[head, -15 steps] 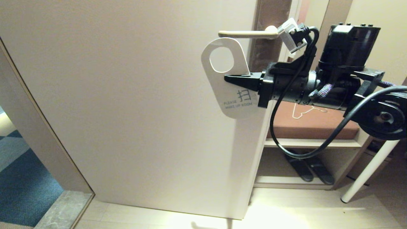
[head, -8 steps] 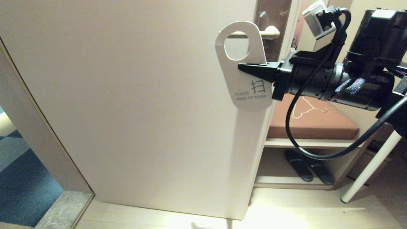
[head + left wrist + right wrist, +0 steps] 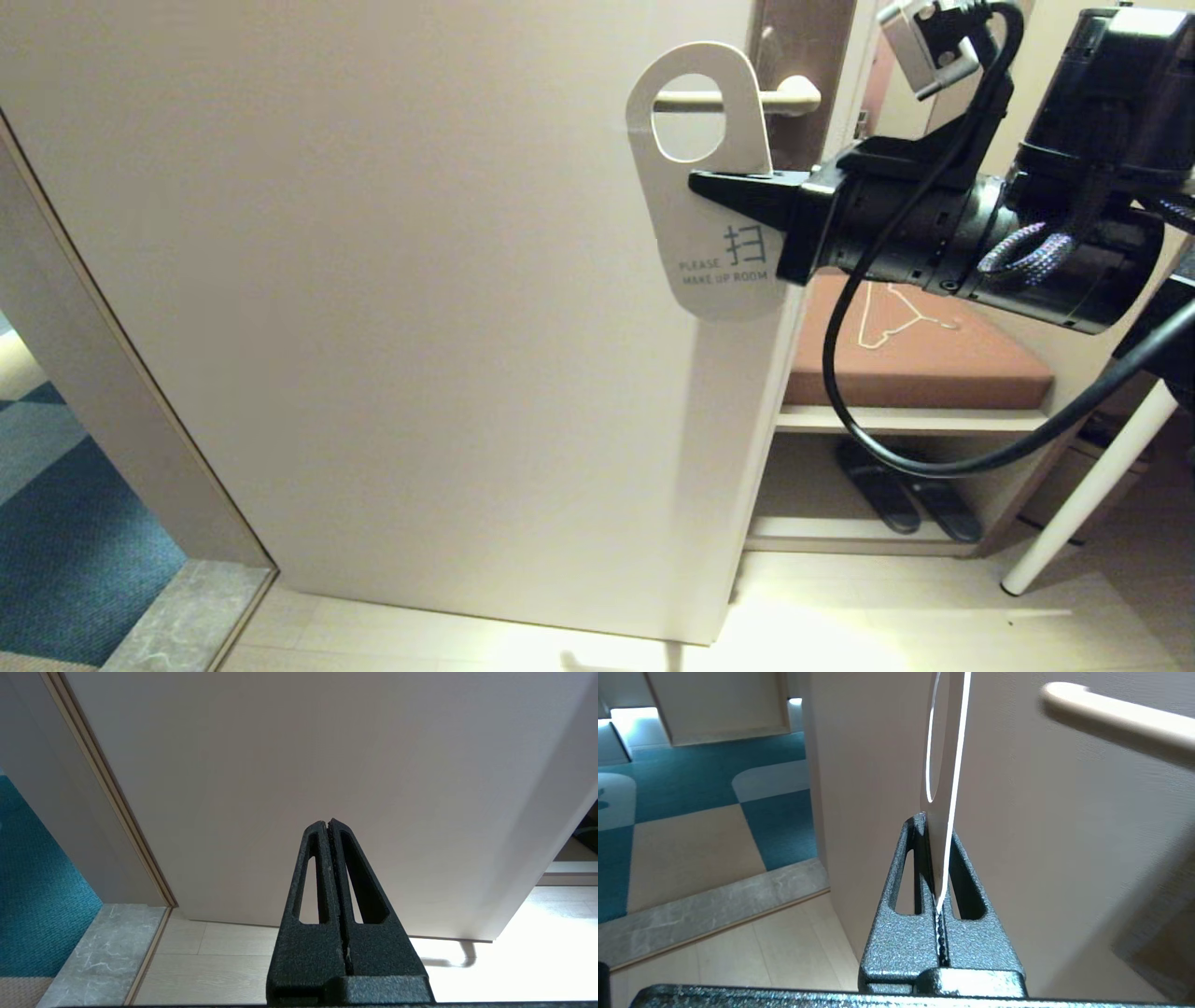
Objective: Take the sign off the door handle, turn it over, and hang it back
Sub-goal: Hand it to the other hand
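So the right gripper (image 3: pixel 700 184) was clamped on the sign's (image 3: pixel 695 233) right edge, white "MAKE UP ROOM" face out. Its oval hole lined up with the door handle (image 3: pixel 738 98); threaded or not, couldn't tell. Plain door (image 3: pixel 373 280) leftward. Left gripper (image 3: pixel 329 826) parked low, pinched together.

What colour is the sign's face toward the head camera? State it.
White, with blue-grey lettering; the sign shows best in the head view.

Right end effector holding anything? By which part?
Yes: right end effector pinches the sign by its side edge, just below the oval hole.
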Available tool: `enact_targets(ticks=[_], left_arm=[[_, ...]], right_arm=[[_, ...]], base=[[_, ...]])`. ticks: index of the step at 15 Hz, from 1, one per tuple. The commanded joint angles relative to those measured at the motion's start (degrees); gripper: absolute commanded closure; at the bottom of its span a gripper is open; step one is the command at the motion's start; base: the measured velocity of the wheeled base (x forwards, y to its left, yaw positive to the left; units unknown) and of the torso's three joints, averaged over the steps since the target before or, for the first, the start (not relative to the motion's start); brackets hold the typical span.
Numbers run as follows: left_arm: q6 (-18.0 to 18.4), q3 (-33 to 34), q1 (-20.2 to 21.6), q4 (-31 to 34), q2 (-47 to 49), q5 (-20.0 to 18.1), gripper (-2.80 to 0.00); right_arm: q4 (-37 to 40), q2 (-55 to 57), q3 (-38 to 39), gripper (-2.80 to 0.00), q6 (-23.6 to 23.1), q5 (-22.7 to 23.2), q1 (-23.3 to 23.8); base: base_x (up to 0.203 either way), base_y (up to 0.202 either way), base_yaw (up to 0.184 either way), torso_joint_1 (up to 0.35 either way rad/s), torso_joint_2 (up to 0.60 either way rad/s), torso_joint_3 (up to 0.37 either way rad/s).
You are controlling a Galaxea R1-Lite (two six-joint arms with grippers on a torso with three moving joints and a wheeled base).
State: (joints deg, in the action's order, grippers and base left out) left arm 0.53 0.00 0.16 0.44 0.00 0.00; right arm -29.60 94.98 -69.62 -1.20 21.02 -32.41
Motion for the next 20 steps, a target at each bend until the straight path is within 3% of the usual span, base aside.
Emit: enact_targets(ticks=[1,6,8,10,12,15,17,20], left_arm=[[0.0,0.0,0.0,0.0,0.1,0.0,0.0],[1.1,0.0,0.0,0.1,0.1,-0.5,0.0],[1.8,0.0,0.0,-0.1,0.0,-0.7,0.0],[4.1,-0.5,-0.2,-0.6,0.0,-1.5,0.0],[3.8,-3.9,-0.3,-0.5,0.9,-4.8,0.0],[2.9,-10.8,-0.8,-1.8,10.7,-7.8,0.0],[1.3,-17.1,-4.0,-3.8,18.9,-9.5,0.0],[-1.8,-24.8,-16.7,-6.0,28.0,-10.9,0.0]], right_arm=[[-0.3,1.0,-0.4,0.0,0.0,-0.2,-2.9],[-3.4,2.6,-0.6,0.0,0.7,-0.7,-7.6],[-3.6,3.0,-0.5,0.0,4.5,-0.7,-9.5],[-5.0,3.5,-0.3,0.0,5.3,-0.5,-9.6],[-5.0,3.6,0.0,0.0,5.7,-0.5,-9.6],[-5.1,3.6,0.3,0.0,5.8,0.4,-9.6],[-5.1,3.4,0.3,0.0,5.8,1.5,-9.6],[-5.1,2.9,0.0,0.0,5.6,4.8,-9.6]], base=[[0.0,0.0,0.0,0.0,0.0,0.0],[0.0,0.0,0.0,0.0,0.0,0.0],[0.0,0.0,0.0,0.0,0.0,0.0],[0.0,0.0,0.0,0.0,0.0,0.0],[0.0,0.0,0.0,0.0,0.0,0.0],[0.0,0.0,0.0,0.0,0.0,0.0],[0.0,0.0,0.0,0.0,0.0,0.0],[0.0,0.0,0.0,0.0,0.0,0.0]])
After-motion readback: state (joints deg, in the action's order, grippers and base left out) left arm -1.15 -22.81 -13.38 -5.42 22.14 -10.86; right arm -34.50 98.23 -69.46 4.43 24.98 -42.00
